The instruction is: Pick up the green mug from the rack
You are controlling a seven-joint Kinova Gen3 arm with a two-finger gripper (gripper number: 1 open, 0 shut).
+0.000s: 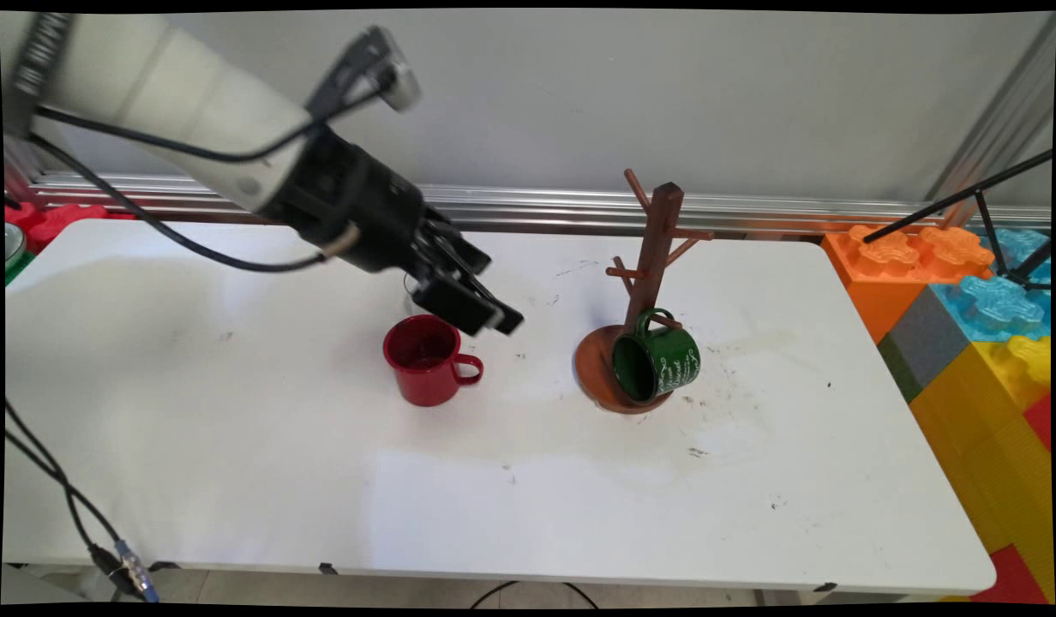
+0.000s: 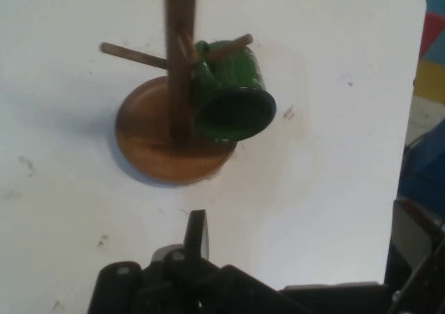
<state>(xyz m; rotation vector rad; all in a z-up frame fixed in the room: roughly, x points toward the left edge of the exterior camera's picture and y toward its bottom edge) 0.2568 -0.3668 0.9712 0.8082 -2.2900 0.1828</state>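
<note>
Overhead main, close hand (shared rack (image 1: 651, 283)).

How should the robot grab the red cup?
Probably by the red cup's rim, coming straight down from above: it stands upright with its mouth open, and the wall opposite the handle, which points toward the mug tree, is bare.

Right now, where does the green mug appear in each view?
Main view: the green mug hangs on a low peg, right of centre.
Hand view: green mug, upper centre, mouth facing the camera.
Shared landmark: the wooden mug tree.
</note>
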